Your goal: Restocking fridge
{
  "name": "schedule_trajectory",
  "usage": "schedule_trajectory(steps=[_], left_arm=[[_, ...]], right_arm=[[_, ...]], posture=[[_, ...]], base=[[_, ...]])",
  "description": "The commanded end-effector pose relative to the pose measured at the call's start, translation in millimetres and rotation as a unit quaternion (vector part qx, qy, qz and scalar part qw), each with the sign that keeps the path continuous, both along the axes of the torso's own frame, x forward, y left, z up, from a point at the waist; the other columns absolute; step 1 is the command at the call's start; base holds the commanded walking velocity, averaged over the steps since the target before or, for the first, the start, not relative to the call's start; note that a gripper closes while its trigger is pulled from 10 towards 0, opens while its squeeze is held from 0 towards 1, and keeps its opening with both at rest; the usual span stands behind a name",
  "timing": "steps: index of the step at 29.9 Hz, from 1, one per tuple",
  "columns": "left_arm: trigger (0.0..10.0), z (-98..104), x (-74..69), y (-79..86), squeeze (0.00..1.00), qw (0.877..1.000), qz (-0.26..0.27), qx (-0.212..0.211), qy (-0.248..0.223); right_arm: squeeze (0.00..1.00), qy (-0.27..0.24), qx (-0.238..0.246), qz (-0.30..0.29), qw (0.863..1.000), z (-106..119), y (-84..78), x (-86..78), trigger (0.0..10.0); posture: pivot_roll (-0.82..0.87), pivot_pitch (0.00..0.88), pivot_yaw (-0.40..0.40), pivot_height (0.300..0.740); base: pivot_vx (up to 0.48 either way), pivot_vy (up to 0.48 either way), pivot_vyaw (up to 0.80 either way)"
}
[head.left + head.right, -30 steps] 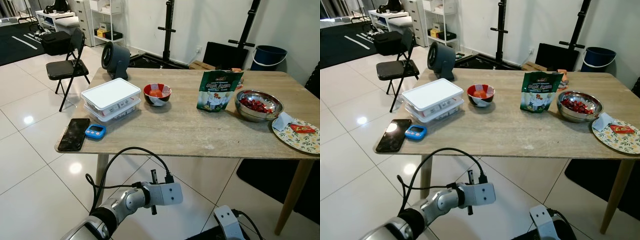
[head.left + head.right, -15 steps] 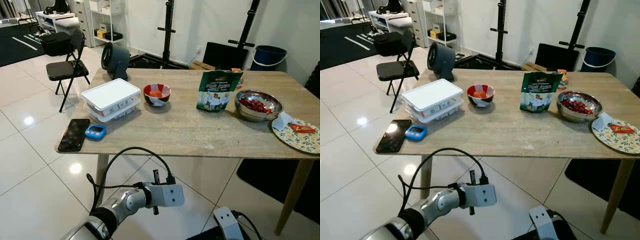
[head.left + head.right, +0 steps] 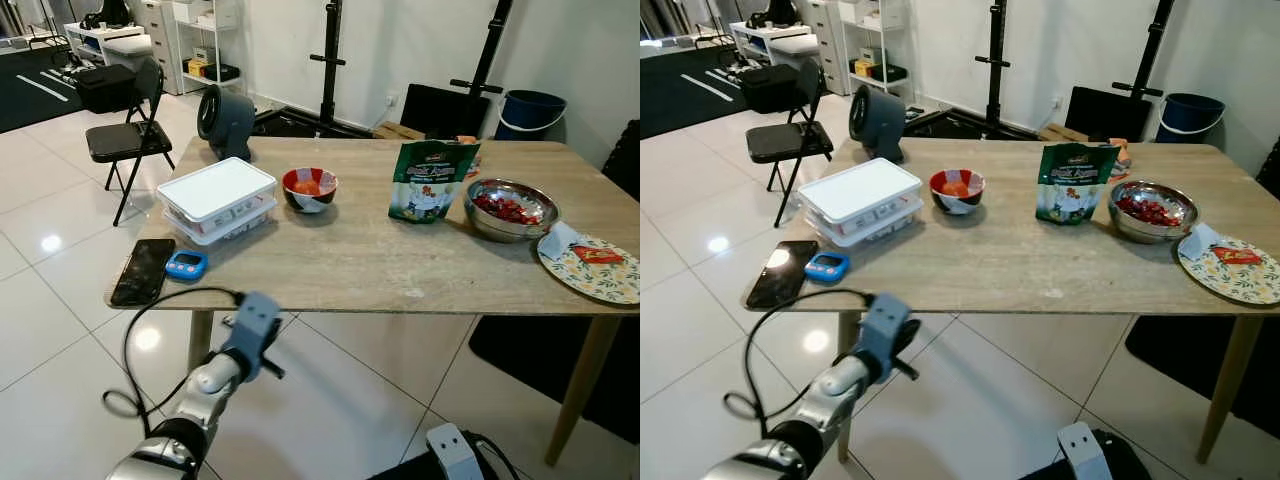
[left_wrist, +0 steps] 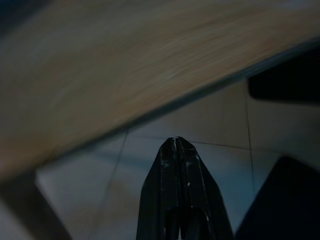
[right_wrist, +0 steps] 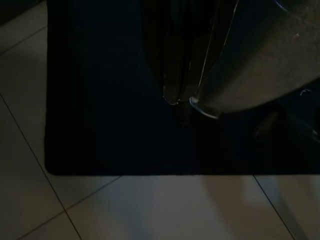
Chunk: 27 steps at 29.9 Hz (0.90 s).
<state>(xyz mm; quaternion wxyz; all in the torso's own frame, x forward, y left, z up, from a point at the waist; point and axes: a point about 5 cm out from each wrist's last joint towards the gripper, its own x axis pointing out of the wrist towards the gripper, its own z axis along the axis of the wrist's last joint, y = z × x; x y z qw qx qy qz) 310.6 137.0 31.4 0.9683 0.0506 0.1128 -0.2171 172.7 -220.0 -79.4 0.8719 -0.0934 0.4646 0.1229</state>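
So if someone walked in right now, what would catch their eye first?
Probably the green snack bag standing upright near the middle of the wooden table, with the steel bowl of red food just to its right. Next, the white lidded container near the table's left end, and the left gripper, fingers shut, raised by the table's front edge.

Head stereo pair: high, facing forward and down over the near long edge of the wooden table (image 3: 400,270), most of the tabletop in frame, tiled floor (image 3: 970,400) below. Both eyes share the same scene, slightly offset sideways. Left wrist view: close to the table's near edge, looking down along shut black fingers (image 4: 176,165) at the tabletop surface (image 4: 100,65) and floor tiles. Right wrist view: dark, low, aimed at a black mat (image 5: 100,125) on tiles.
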Motion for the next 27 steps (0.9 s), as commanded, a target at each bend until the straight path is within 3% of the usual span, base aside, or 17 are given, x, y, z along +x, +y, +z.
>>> schedule_trajectory(steps=[1, 5, 8, 10, 11, 12, 13, 14, 16, 18, 21, 22, 27], left_arm=[[10.0, -12.2, -7.8, 14.7, 0.00, 0.998, 0.037, -0.015, 0.038], [10.0, -42.2, -33.2, 38.9, 0.00, 0.983, 0.137, -0.045, 0.116], [10.0, -47.0, -38.0, 41.6, 0.00, 0.979, 0.148, -0.055, 0.131], [10.0, -61.8, -54.1, 54.1, 0.00, 0.960, 0.211, -0.070, 0.173], [10.0, -61.8, -54.1, 54.1, 0.00, 0.960, 0.211, -0.070, 0.173], [10.0, -71.4, -65.8, 59.5, 0.00, 0.948, 0.234, -0.077, 0.204], [10.0, -71.4, -65.8, 59.5, 0.00, 0.948, 0.234, -0.077, 0.204], [10.0, -87.0, -88.0, 65.4, 0.00, 0.932, 0.244, -0.084, 0.254], [10.0, -91.2, -94.7, 65.8, 0.00, 0.928, 0.240, -0.089, 0.270], [10.0, -99.8, -107.5, 66.0, 0.00, 0.910, 0.255, -0.110, 0.307], [10.0, -112.0, -129.2, 67.5, 0.00, 0.899, 0.255, -0.068, 0.349], [10.0, -119.1, -144.2, 68.5, 0.00, 0.893, 0.254, -0.043, 0.370], [10.0, -124.8, -158.4, 72.3, 0.00, 0.880, 0.272, -0.028, 0.388]], right_arm=[[0.00, 0.019, -0.002, 0.002, 1.000, -4.1, -0.6, -8.8, 10.0], [0.00, 0.042, -0.006, 0.009, 0.999, -9.7, 0.2, -21.3, 10.0], [0.00, 0.045, -0.010, 0.013, 0.999, -10.6, 0.6, -23.1, 10.0], [0.00, 0.049, -0.018, 0.016, 0.999, -12.6, 1.2, -27.7, 10.0], [0.00, 0.049, -0.018, 0.016, 0.999, -12.6, 1.2, -27.7, 10.0], [0.00, 0.052, -0.019, 0.012, 0.998, -13.8, 1.5, -30.4, 10.0], [0.00, 0.052, -0.019, 0.012, 0.998, -13.8, 1.5, -30.4, 10.0], [0.00, 0.054, -0.014, 0.001, 0.998, -15.4, 3.2, -33.5, 10.0], [0.00, 0.054, -0.011, -0.002, 0.998, -15.8, 4.2, -34.2, 10.0], [0.00, 0.056, -0.013, -0.013, 0.998, -16.5, 5.0, -34.8, 10.0], [0.00, 0.047, 0.000, -0.027, 0.999, -16.0, 8.8, -31.8, 10.0], [0.00, 0.040, 0.021, -0.048, 0.998, -15.3, 11.9, -28.9, 10.0], [0.00, 0.019, 0.063, -0.088, 0.994, -12.6, 15.7, -22.4, 10.0]], posture=[[-0.03, 0.010, -0.029, 0.740], [-0.03, 0.006, -0.034, 0.740], [-0.03, 0.006, -0.034, 0.740], [-0.03, 0.003, -0.037, 0.740], [-0.03, 0.003, -0.037, 0.740], [-0.03, 0.001, -0.038, 0.740], [-0.03, 0.001, -0.038, 0.740], [-0.03, 0.000, -0.037, 0.740], [-0.03, 0.000, -0.037, 0.740], [-0.03, 0.000, -0.038, 0.740], [-0.03, 0.000, -0.035, 0.740], [-0.03, 0.000, -0.033, 0.740], [-0.03, 0.000, -0.029, 0.740]], base=[[0.000, 0.000, 0.00], [0.000, 0.000, 0.00], [0.000, 0.000, 0.00], [0.000, 0.000, 0.00], [0.000, 0.000, 0.00], [0.000, 0.000, 0.00], [0.000, 0.000, 0.00], [0.000, 0.000, 0.00], [0.000, 0.000, 0.00], [0.000, 0.000, 0.00], [0.000, 0.000, 0.00], [0.000, 0.000, 0.00], [0.000, 0.000, 0.00]])
